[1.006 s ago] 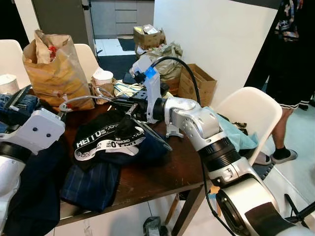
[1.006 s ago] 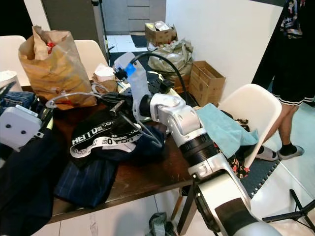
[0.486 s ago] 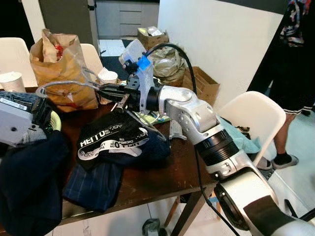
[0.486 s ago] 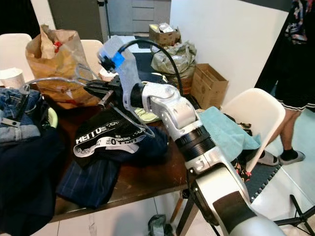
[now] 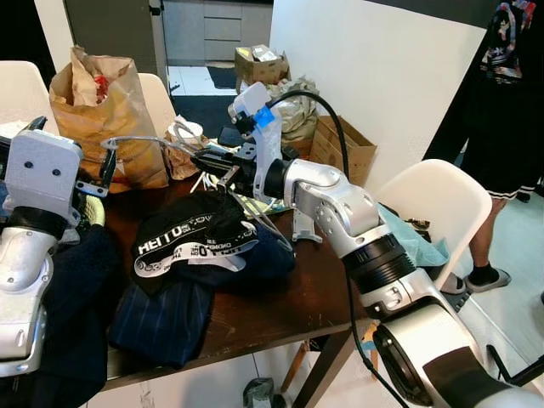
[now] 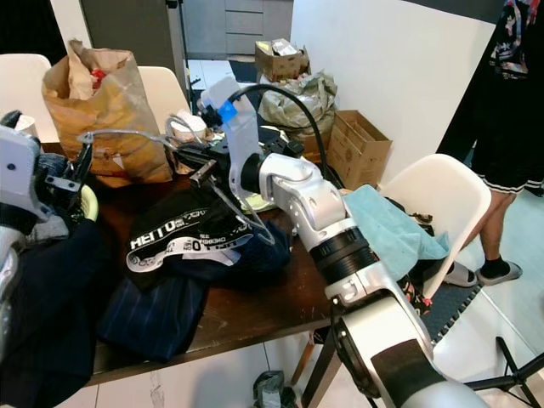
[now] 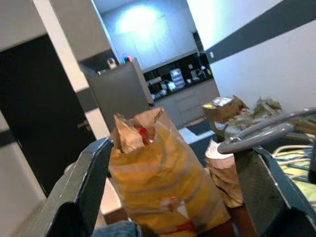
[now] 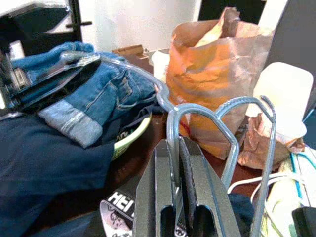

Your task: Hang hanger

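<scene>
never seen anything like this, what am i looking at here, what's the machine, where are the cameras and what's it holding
This is a humanoid robot with two silver arms, each ending in a gripper of two black fingers. The two wide pictures come from cameras in its head, looking down at a brown table. The other two come from cameras on its wrists, looking along the fingers.

The right gripper is shut on a metal hanger, holding it above the table; the right wrist view shows the wire pinched between its fingers. The left gripper is open and raised by the hanger's far end.

On the table lie dark clothes with white lettering, jeans, a brown paper bag and a paper cup. White chairs stand around, and a person stands to the right.
</scene>
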